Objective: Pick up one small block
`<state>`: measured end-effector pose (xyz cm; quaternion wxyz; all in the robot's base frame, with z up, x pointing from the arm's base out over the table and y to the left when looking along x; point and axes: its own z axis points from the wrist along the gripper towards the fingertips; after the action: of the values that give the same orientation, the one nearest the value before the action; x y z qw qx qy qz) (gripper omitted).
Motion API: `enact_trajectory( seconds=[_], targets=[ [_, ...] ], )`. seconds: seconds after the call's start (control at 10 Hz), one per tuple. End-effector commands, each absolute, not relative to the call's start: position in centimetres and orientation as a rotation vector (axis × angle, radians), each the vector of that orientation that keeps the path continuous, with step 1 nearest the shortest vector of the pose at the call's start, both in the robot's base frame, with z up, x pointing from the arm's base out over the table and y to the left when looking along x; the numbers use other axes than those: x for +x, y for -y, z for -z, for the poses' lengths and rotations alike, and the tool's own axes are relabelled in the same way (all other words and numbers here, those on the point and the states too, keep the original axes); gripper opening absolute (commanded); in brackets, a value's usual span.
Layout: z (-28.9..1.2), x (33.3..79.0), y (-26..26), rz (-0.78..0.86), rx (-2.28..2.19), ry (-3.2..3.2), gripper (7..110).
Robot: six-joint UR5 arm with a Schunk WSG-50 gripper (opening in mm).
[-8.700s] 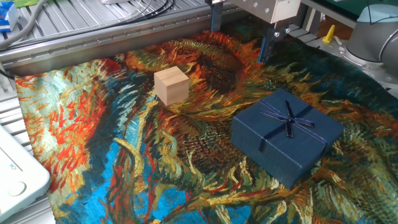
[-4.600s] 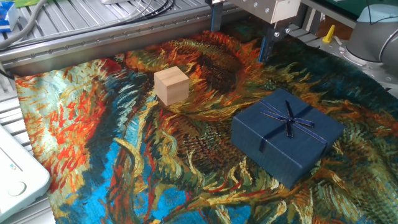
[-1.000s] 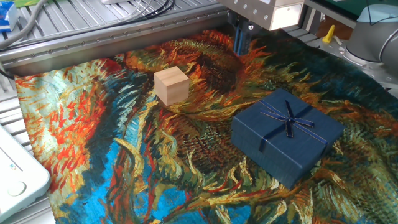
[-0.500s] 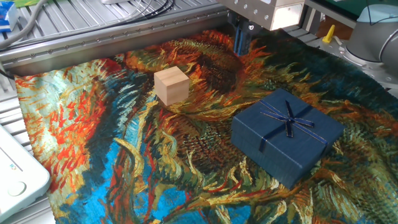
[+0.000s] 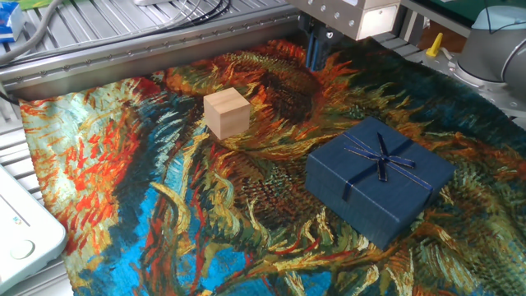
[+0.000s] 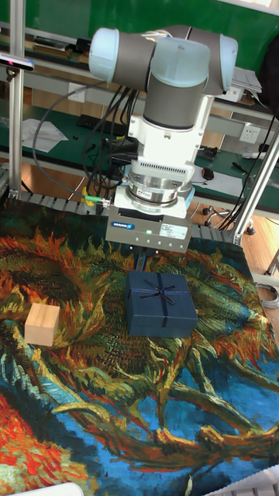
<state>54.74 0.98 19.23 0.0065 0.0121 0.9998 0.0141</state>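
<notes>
Robot arm above a painted cloth holding a wooden cube and a gift box.

The small pale tan wooden cube (image 5: 227, 113) sits untouched on the sunflower-patterned cloth (image 5: 148, 205) covering the tabletop, well apart from the flat navy gift box with a ribbon bow (image 5: 379, 178). The gripper (image 5: 315, 54) hangs behind both; its jaws are closed.

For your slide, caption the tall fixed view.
Gripper hangs behind navy ribboned gift box; pale wooden cube sits untouched.
</notes>
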Motion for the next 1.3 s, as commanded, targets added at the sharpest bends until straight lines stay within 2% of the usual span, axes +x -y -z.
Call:
enact_trajectory(
  seconds=[0.0, 1.2],
  targets=[
    [-19.34, 54.7, -1.1, -0.054, 0.023, -3.129, 7],
    [-18.45, 53.91, -0.81, -0.05, -0.014, -3.158, 7]
  ],
)
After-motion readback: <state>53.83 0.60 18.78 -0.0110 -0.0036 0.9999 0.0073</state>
